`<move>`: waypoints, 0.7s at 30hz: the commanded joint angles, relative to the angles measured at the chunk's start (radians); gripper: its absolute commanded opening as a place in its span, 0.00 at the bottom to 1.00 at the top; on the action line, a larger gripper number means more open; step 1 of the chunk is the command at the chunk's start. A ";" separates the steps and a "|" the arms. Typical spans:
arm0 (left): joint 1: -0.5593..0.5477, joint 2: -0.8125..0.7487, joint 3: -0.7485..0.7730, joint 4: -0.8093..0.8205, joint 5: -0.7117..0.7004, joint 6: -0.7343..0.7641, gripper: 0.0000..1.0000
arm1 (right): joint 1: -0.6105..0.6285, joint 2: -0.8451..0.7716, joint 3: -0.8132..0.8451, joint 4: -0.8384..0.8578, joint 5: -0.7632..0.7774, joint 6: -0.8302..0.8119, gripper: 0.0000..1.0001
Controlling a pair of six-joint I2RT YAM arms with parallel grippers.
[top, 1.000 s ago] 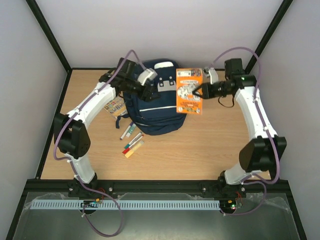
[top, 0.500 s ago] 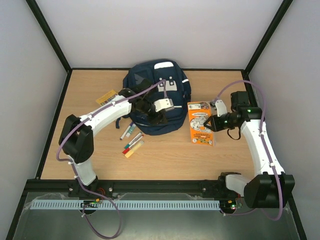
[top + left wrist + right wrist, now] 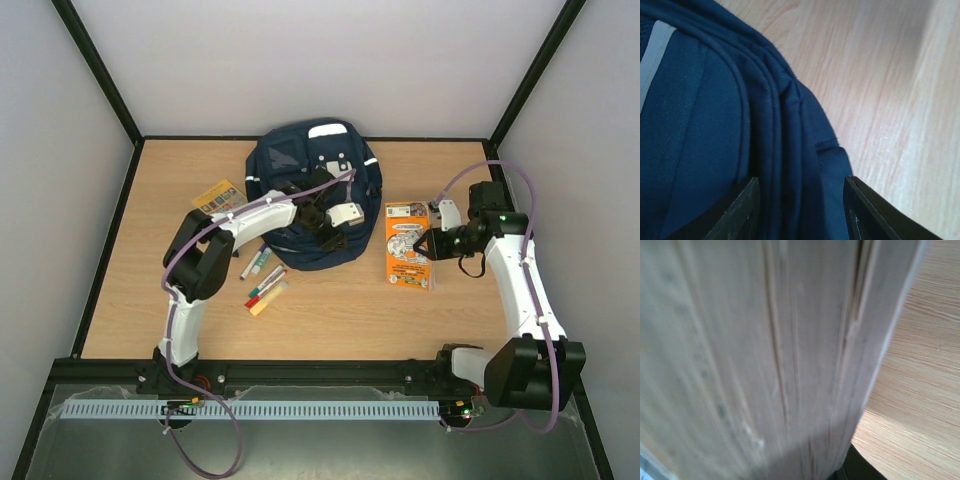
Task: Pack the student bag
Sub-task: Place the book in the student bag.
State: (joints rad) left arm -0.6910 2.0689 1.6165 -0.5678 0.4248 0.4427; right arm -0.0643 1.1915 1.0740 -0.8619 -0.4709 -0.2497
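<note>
Since a moment ago the left arm has folded in closer and the orange book [image 3: 405,240] has edged to the right. I count one student bag [image 3: 310,165], one book, one yellow booklet [image 3: 214,196] and about four markers [image 3: 263,280]. The bag's inside is hidden. It lies mid-table, at the far edge. The left gripper [image 3: 330,232] straddles the bag's near-edge seam, jaws parted. The right gripper [image 3: 428,245] clamps the book.
</note>
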 commanded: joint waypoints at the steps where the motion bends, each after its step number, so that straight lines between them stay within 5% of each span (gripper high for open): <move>1: -0.005 0.059 0.045 0.018 -0.043 -0.021 0.47 | -0.003 0.002 0.017 -0.007 -0.051 0.015 0.01; 8: -0.019 0.158 0.115 0.004 -0.122 -0.014 0.42 | -0.003 0.011 0.018 0.005 -0.059 0.016 0.01; 12: -0.021 0.178 0.161 -0.012 -0.146 -0.033 0.23 | -0.003 0.010 0.011 0.005 -0.058 0.010 0.01; 21: 0.020 0.045 0.275 -0.096 0.056 -0.103 0.02 | -0.004 0.044 0.030 0.013 -0.104 0.003 0.01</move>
State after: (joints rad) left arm -0.6937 2.2112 1.8114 -0.6243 0.3714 0.3870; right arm -0.0643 1.2129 1.0740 -0.8604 -0.4953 -0.2462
